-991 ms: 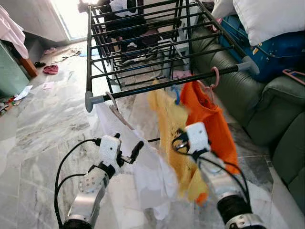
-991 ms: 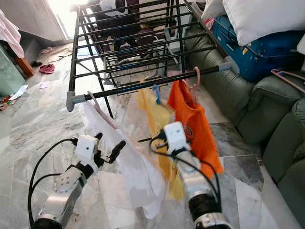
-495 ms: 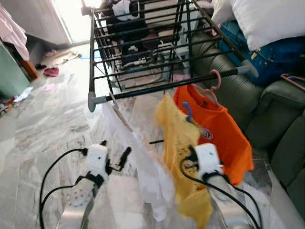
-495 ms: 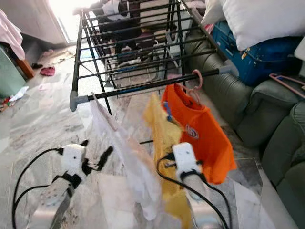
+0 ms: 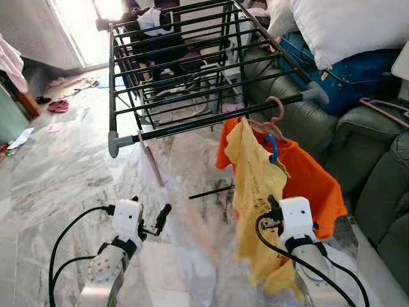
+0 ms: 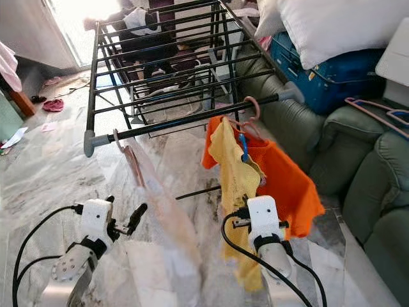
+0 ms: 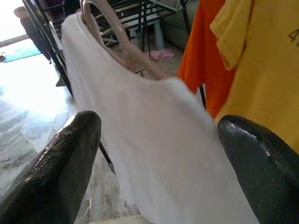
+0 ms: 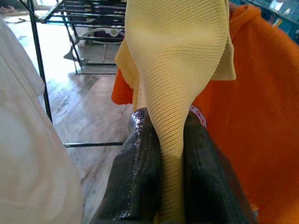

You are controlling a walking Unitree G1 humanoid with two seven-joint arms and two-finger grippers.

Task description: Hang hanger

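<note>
Two jaws differ: my right jaws (image 8: 170, 172) pinch the yellow shirt (image 5: 252, 185) below its blue hanger (image 5: 273, 148), while my left jaws (image 7: 154, 154) gape before the white shirt (image 7: 140, 135).

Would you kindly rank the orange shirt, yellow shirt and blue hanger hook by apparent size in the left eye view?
1-2. orange shirt and yellow shirt: look alike; the yellow overlaps the orange, so unranked.
3. blue hanger hook: clearly smallest.
</note>
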